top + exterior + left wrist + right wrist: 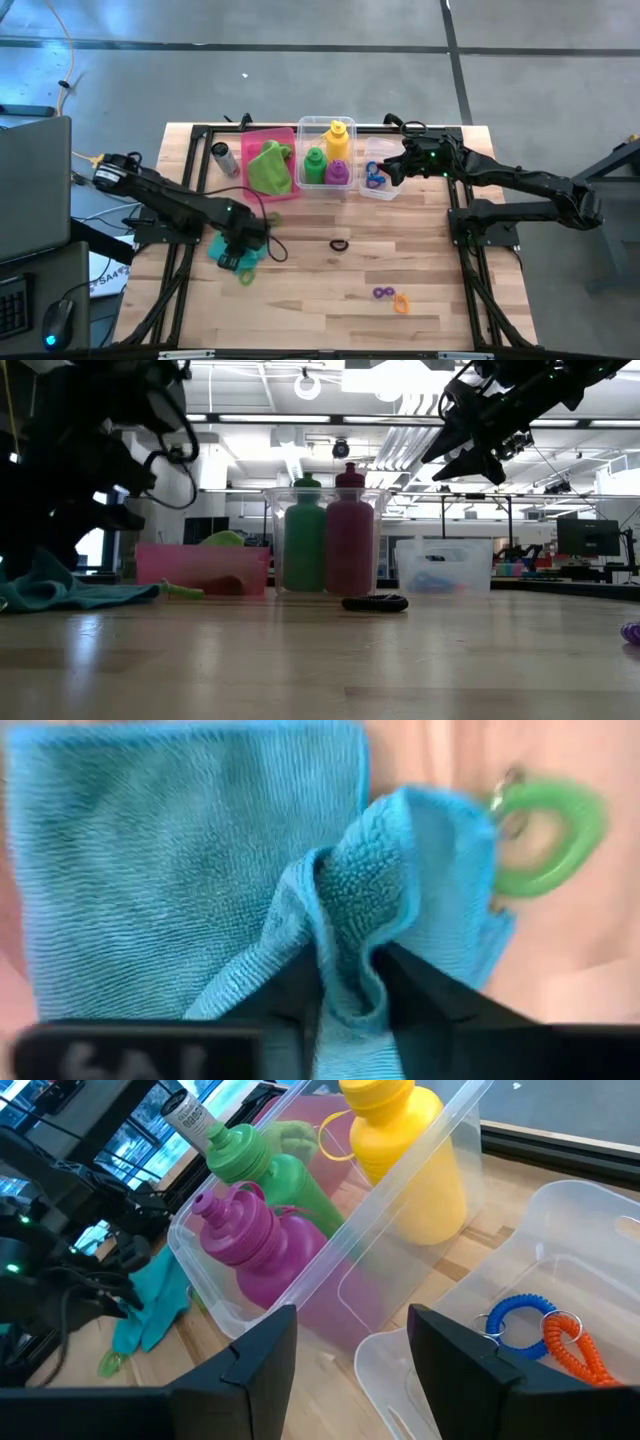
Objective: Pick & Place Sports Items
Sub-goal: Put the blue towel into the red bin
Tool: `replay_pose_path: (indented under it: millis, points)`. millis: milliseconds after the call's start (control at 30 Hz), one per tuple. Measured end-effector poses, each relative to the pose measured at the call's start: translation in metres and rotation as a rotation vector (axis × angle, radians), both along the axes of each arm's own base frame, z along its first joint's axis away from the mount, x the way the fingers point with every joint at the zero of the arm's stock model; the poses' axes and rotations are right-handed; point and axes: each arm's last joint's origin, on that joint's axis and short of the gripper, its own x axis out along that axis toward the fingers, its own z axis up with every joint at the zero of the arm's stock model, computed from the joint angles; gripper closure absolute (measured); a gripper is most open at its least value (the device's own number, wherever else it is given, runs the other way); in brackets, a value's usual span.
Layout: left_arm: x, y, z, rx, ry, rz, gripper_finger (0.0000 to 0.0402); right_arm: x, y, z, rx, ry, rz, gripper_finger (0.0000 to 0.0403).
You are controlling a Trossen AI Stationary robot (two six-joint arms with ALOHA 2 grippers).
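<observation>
A teal cloth lies flat on the table at the near left, with my left gripper closing on a raised fold of it; in the high view the gripper stands on the cloth. A green ring lies just beside the cloth. My right gripper hangs open above the small clear bin that holds a blue ring and an orange ring. Green, purple and yellow bottles stand in the larger clear bin. My left gripper is closing on a bunched-up fold of the teal cloth between its two fingers, near the cloth's edge on the green ring's side. The fingers come from above, pointing down. The fold stands up between them while the remaining cloth lies flat on the table.
A pink bin at the back holds a lime green cloth; a grey cylinder lies to its left. A black ring lies mid-table, a purple ring and an orange ring near the front right.
</observation>
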Motion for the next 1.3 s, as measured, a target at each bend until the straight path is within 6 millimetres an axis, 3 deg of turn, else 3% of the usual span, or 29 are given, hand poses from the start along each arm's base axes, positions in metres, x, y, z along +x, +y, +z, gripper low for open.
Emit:
replay_pose_path:
  millis: [100, 167, 667, 1000, 1300]
  points:
    - [-0.001, 0.001, 0.009, -0.047, -0.027, 0.050, 0.0376, 0.000, 0.000, 0.000, -0.003, 0.001, 0.001, 0.0219]
    - [-0.003, 0.001, 0.015, -0.067, -0.042, 0.088, 0.0392, 0.000, 0.000, 0.000, -0.004, 0.002, 0.001, 0.0219]
    - [-0.035, 0.008, 0.069, -0.225, -0.278, 0.300, 0.0399, 0.000, 0.000, 0.000, 0.017, -0.006, -0.013, 0.0219]
    - [-0.060, 0.017, 0.117, -0.332, -0.702, 0.444, 0.0400, 0.002, 0.004, 0.000, 0.018, -0.007, 0.035, 0.0219]
    - [-0.057, 0.029, 0.159, -0.245, -0.925, 0.561, 0.0401, 0.002, 0.005, 0.000, -0.027, 0.006, 0.096, 0.0219]
